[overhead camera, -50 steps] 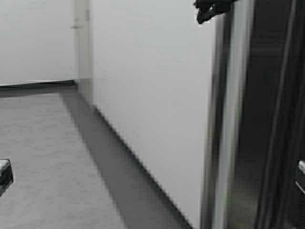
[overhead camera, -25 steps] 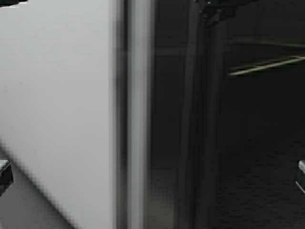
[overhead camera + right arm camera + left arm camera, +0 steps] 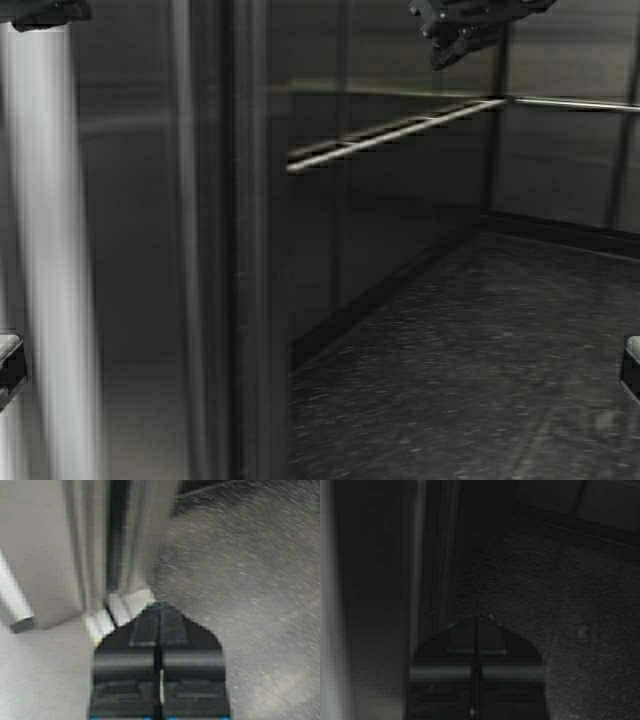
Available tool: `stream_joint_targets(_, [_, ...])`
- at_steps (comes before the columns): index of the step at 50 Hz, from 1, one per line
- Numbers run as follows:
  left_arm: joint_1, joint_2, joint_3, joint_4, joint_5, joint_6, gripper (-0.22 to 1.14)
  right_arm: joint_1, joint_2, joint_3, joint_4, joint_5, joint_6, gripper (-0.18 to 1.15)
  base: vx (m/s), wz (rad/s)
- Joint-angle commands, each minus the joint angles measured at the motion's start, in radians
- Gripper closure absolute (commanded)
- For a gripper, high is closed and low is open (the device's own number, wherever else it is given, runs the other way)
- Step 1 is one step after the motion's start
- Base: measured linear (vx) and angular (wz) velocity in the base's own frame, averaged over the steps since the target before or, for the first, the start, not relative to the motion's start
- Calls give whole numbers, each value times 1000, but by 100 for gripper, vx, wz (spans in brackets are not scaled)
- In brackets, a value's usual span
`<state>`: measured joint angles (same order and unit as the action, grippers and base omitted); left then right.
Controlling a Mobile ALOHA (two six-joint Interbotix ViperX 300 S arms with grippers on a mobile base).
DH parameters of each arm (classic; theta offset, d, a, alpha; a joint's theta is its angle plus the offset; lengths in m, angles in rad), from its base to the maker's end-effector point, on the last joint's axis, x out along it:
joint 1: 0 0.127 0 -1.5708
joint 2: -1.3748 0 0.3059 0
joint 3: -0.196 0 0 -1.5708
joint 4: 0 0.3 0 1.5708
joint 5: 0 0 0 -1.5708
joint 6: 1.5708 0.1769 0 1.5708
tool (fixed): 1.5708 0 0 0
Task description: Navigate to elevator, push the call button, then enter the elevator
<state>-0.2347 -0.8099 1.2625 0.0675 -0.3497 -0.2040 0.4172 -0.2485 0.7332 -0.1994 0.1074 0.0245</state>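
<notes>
The elevator (image 3: 400,210) stands open before me: a dim steel-panelled cabin with a tubular handrail (image 3: 390,135) along its left and back walls and a dark speckled floor (image 3: 480,360). Its brushed steel door frame (image 3: 40,250) fills the left of the high view. The call button is out of view. My left gripper (image 3: 479,616) is shut and empty, hanging over the dark cabin floor (image 3: 560,590) beside the door tracks. My right gripper (image 3: 160,603) is also shut and empty, above the threshold where pale hallway floor meets the speckled floor (image 3: 240,555). Both arms are held high, the right arm (image 3: 455,30) at the top edge.
The steel door jamb and its vertical tracks (image 3: 230,250) stand close on my left. Pale sill blocks (image 3: 125,607) lie at the foot of the jamb. Open cabin floor stretches ahead and to the right. Parts of my base show at the lower left (image 3: 8,365) and lower right (image 3: 630,365) edges.
The robot has moved: the white hallway wall and steel frame slid off to the left, and the open cabin now fills the view. Both grippers stay shut.
</notes>
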Motion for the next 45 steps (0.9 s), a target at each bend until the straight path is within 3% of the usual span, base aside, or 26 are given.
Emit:
stream_joint_targets(1, [0, -3, -18, 6, -8, 5, 89, -3, -11, -31, 2, -9, 2, 91, 36, -46])
stream_joint_targets(45, [0, -55, -14, 3, -5, 64, 89, 54, 35, -44, 3, -60, 2, 91, 42, -45])
